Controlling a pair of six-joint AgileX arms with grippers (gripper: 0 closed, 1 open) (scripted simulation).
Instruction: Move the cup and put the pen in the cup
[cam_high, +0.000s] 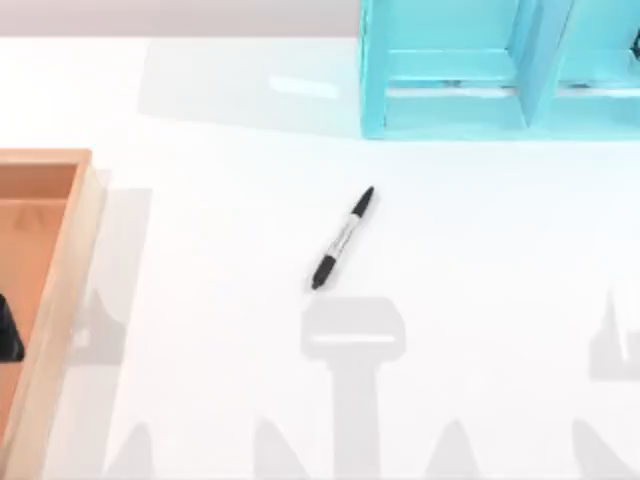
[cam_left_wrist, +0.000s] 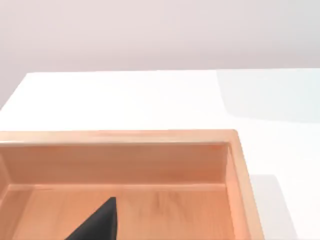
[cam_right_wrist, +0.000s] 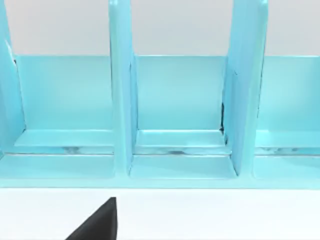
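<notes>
Pen: the pen (cam_high: 343, 238) lies flat on the white table (cam_high: 480, 300) near the middle of the top view, slanted, one black end toward the upper right and the other toward the lower left, nothing touching it.
Cup: I see no blue cup; where it stands cannot be told.
Shelf: a turquoise shelf unit (cam_high: 450, 100) fills the upper right of the top view, well apart from the pen; in the right wrist view its compartments (cam_right_wrist: 177, 100) look empty.
Tray: a wooden tray (cam_high: 70, 260) sits at the left edge of the top view.
Left claw: a dark part (cam_high: 8, 335) shows over the tray at the far left; whether the claw is apart or together, I cannot tell.
Right claw: a dark tip (cam_right_wrist: 97, 222) shows in front of the shelf; apart or together, cannot tell.
Stage: likely the start, nothing gripped.
Risk: the slim pen may roll or skid if pinched off-centre; reaching before the cup is found could waste the move.
</notes>
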